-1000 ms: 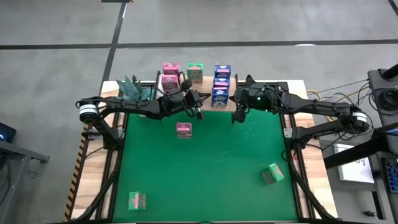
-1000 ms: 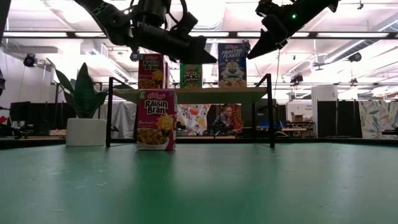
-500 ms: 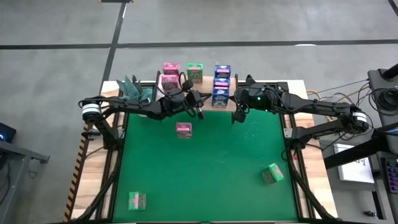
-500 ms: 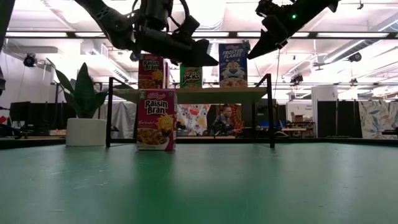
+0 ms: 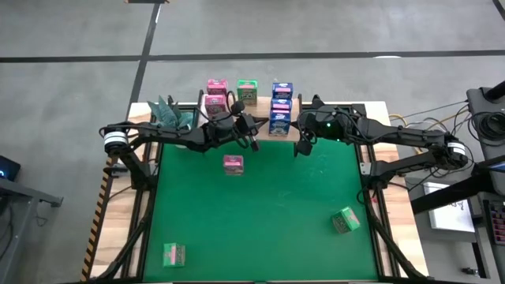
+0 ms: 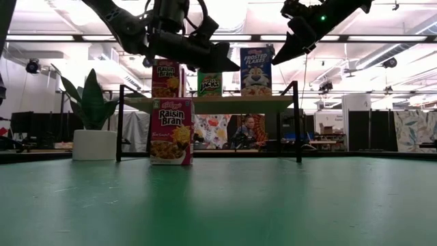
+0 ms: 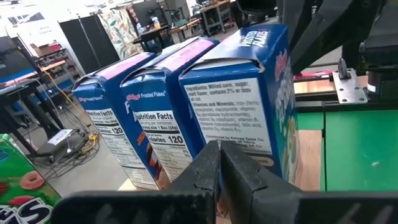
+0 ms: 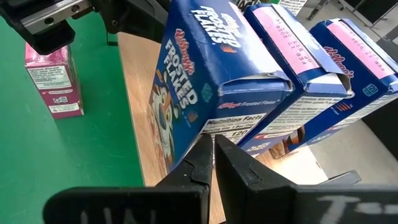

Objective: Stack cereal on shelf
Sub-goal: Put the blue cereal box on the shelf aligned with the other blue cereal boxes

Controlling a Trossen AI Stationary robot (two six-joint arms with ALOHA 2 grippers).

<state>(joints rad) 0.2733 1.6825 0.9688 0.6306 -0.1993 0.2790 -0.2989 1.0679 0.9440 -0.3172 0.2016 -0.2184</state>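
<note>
On the light-wood shelf [image 5: 304, 136] at the far edge of the green mat [image 5: 276, 221], 3 blue cereal boxes [image 5: 281, 106] stand in a row one behind the other, with a green box [image 5: 247, 91] and 2 pink boxes [image 5: 215, 95] further along the plank. The left gripper [image 5: 251, 140] hangs above the shelf's front edge beside the blue row, its fingers [image 7: 208, 168] pressed together with nothing between them; in the left wrist view the nearest blue box [image 7: 245, 106] sits just beyond the fingertips, its ingredients panel facing them, apart from the tips. The right gripper [image 5: 302, 145] hovers on the other side of the same blue row, fingers [image 8: 205, 158] likewise closed and empty; in the right wrist view the front blue box [image 8: 205, 81] stands just past the tips, not gripped. A 3rd pink box [image 5: 233, 164] stands upright on the mat in front of the shelf, below and clear of the left gripper, as the low view [image 6: 171, 131] confirms. 2 green boxes lie on the mat well away from both grippers, one near the right front [image 5: 345, 220] and one at the left front corner [image 5: 173, 254]. A potted plant [image 5: 167, 113] sits by the shelf's left end.
</note>
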